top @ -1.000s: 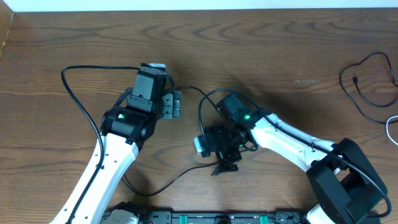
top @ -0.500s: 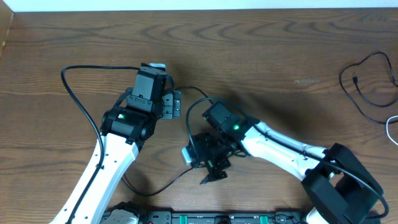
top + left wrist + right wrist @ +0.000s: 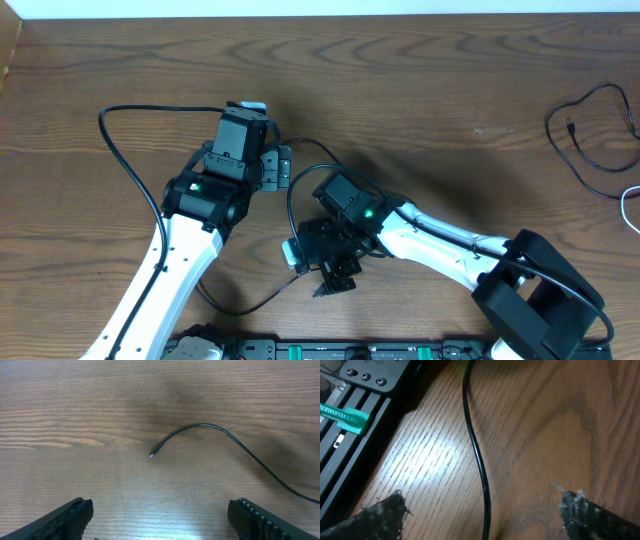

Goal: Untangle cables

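Note:
A thin black cable (image 3: 289,205) runs from beside my left gripper (image 3: 281,166), loops past the right wrist and trails toward the table's front edge. In the left wrist view its small plug end (image 3: 151,455) lies on the wood ahead of my open left gripper (image 3: 161,529), and the cord (image 3: 235,442) arcs away to the right. My right gripper (image 3: 336,277) hovers low over the same cable near the front edge. In the right wrist view the cable (image 3: 480,467) passes between the wide-open jaws of that gripper (image 3: 486,519), and neither finger touches it.
Another black cable (image 3: 553,130) and a white cable (image 3: 628,205) lie at the far right edge of the table. A black rail with a green tag (image 3: 350,417) runs along the front edge, close to the right gripper. The left arm's thick black lead (image 3: 108,140) loops at the left.
The right arm has swung left and toward the front edge, bringing its open gripper over the cable. The left arm has not moved.

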`<control>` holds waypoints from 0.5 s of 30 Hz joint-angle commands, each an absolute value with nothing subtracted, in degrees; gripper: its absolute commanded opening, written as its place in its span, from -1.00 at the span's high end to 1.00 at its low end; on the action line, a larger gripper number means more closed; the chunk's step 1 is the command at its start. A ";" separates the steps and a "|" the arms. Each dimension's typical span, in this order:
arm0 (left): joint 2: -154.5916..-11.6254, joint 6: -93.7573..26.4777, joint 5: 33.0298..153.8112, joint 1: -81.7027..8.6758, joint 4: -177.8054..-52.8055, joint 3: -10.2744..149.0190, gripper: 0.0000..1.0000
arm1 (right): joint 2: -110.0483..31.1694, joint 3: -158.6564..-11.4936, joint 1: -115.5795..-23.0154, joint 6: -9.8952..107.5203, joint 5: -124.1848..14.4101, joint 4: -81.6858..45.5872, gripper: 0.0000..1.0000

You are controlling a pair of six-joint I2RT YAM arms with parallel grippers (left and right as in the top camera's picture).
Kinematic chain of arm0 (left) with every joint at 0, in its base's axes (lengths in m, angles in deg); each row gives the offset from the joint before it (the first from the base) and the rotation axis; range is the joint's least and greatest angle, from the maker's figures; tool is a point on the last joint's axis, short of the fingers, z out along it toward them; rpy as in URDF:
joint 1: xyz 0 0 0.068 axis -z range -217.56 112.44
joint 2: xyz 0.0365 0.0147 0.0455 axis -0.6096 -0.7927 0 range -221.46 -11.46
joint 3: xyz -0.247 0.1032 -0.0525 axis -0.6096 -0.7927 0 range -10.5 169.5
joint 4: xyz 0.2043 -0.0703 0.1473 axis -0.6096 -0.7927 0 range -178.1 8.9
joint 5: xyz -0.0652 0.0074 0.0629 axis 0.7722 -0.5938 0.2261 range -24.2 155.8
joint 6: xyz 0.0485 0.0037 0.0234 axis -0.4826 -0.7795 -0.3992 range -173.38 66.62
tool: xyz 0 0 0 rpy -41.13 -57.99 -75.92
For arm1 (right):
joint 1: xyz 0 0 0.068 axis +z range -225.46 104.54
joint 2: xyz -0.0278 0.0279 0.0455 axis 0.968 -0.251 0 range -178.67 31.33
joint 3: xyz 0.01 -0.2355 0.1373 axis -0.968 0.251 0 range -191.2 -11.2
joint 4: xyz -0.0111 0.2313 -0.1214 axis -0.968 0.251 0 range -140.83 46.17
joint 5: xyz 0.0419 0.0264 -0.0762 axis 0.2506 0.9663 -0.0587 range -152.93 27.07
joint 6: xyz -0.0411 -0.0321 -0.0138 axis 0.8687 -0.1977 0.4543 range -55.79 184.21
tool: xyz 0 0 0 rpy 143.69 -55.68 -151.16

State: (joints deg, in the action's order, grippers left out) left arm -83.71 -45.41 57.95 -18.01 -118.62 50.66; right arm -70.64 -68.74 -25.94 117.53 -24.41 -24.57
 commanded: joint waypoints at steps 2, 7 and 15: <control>-83.71 -44.49 57.38 -18.25 -118.81 51.60 -0.82 | -71.67 -68.50 -25.18 116.53 -25.13 -24.38 -0.99; -83.71 -44.49 57.38 -18.25 -118.81 51.60 -0.82 | -72.96 -68.50 -23.61 116.53 -27.12 -24.51 -0.99; -83.71 -44.49 57.38 -18.25 -118.81 51.60 -0.82 | -73.07 -68.50 -18.32 116.48 -34.53 -24.70 -0.47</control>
